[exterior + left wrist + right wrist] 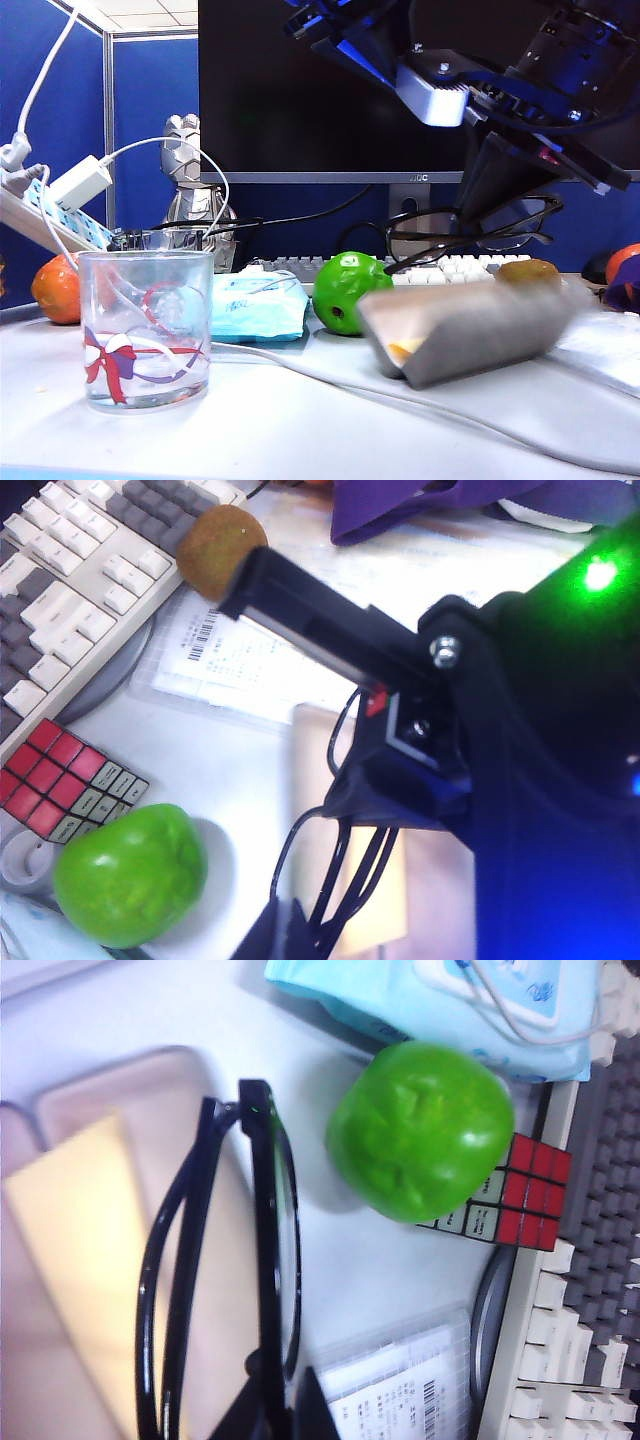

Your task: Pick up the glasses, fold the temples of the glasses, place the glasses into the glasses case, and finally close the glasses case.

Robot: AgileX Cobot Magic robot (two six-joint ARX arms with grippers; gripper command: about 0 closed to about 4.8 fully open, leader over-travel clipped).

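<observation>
- We held the glasses in the air above the open glasses case, which lay on the white table just beside the green apple.
- Our right gripper was clamped on the black frame at its middle — in the right wrist view the glasses hung directly over the case's pale beige lining.
- The temples looked folded in against the frame, so we judged the picking up and the folding done.
- Our left gripper hovered close by with its jaws closed on nothing, near the right arm and over the case.
- Still left, as we read it: lowering the glasses into the case, letting go, and shutting the lid.
- The light-blue tissue pack and the drinking glass stood well apart from the case — neither was in the way.
</observation>
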